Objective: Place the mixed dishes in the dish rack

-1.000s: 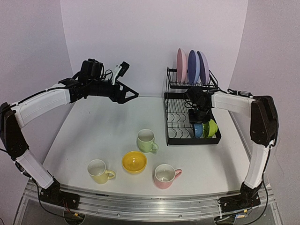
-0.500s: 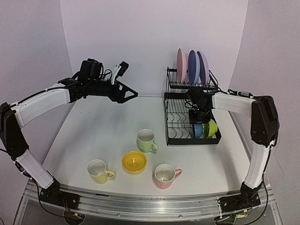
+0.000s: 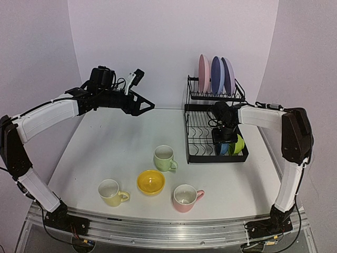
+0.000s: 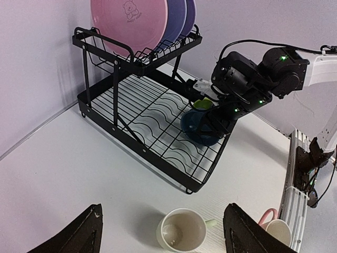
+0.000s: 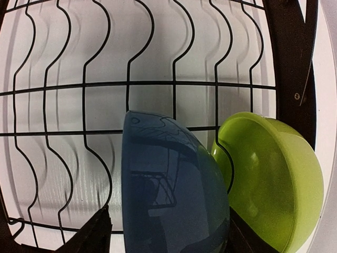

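Note:
The black wire dish rack (image 3: 197, 158) stands at the back right. Pink (image 3: 202, 74), blue (image 3: 216, 74) and lilac (image 3: 228, 76) plates stand on edge in its upper shelf. The dark blue bowl (image 5: 174, 195) stands on edge in the lower tray and leans on the green bowl (image 5: 268, 179). My right gripper (image 3: 222, 138) is low over the dark blue bowl, its open jaws either side of it, with a small gap at the left finger (image 5: 100, 232). My left gripper (image 3: 142, 105) is open and empty, high over the table's back left. The pale green mug (image 3: 164, 157), yellow bowl (image 3: 151, 182), yellow mug (image 3: 110, 192) and pink mug (image 3: 185, 197) sit on the table.
The left wrist view looks down on the rack (image 4: 152, 153), the right arm (image 4: 247, 79) and the pale green mug (image 4: 181, 232). Purple walls close the back and sides. A metal rail (image 3: 158, 226) runs along the near edge.
My right gripper has moved down and nearer inside the lower tray, now covering part of the dark blue bowl. The left arm has not moved.

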`<state>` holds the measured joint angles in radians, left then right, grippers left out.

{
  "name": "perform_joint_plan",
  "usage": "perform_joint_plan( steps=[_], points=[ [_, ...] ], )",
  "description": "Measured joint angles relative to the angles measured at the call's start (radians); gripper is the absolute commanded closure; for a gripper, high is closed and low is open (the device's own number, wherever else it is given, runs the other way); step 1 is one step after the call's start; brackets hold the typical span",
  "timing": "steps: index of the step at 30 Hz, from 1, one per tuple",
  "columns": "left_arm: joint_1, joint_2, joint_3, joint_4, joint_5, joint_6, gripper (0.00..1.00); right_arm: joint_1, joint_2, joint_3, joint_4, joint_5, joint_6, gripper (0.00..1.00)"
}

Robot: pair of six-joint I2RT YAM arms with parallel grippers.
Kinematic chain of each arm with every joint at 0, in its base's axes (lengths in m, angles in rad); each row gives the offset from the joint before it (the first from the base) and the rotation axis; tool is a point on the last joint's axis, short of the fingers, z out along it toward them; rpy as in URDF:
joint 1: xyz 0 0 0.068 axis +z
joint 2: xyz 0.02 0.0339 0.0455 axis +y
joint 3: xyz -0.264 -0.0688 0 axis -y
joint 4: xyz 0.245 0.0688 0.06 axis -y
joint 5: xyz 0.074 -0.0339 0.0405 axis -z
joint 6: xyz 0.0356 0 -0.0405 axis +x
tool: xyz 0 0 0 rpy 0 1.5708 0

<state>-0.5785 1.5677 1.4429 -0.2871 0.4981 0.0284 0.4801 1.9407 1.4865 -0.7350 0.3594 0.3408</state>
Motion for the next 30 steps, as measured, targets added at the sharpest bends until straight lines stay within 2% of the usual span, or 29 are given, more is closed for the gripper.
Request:
perform_joint_plan(
  steps=[4, 7, 9, 16, 21, 26, 30],
  points=[
    [0.0, 0.0, 0.0, 0.0, 0.003, 0.0, 0.22, 0.0, -0.003, 0.002, -0.005, -0.002, -0.019, 0.27],
    [0.0, 0.0, 0.0, 0.0, 0.006, 0.001, 0.22, 0.0, -0.02, 0.008, -0.017, -0.003, -0.035, 0.13],
    [0.0, 0.0, 0.0, 0.0, 0.007, 0.008, 0.21, 0.0, -0.04, 0.013, -0.028, -0.005, -0.044, 0.09],
    [0.0, -0.01, -0.057, -0.033, 0.047, 0.123, 0.19, 0.0, -0.132, 0.033, -0.067, -0.007, -0.051, 0.05],
    [-0.013, -0.018, -0.11, -0.139, 0.061, 0.275, 0.19, 0.0, -0.185, 0.058, -0.101, -0.039, -0.052, 0.04],
    [-0.107, -0.026, -0.236, -0.228, -0.063, 0.356, 0.15, 0.0, -0.259, 0.066, -0.12, -0.075, -0.04, 0.04],
    [-0.215, -0.026, -0.331, -0.269, -0.177, 0.346, 0.12, 0.0, -0.31, 0.073, -0.125, -0.101, -0.006, 0.04]
  ],
)
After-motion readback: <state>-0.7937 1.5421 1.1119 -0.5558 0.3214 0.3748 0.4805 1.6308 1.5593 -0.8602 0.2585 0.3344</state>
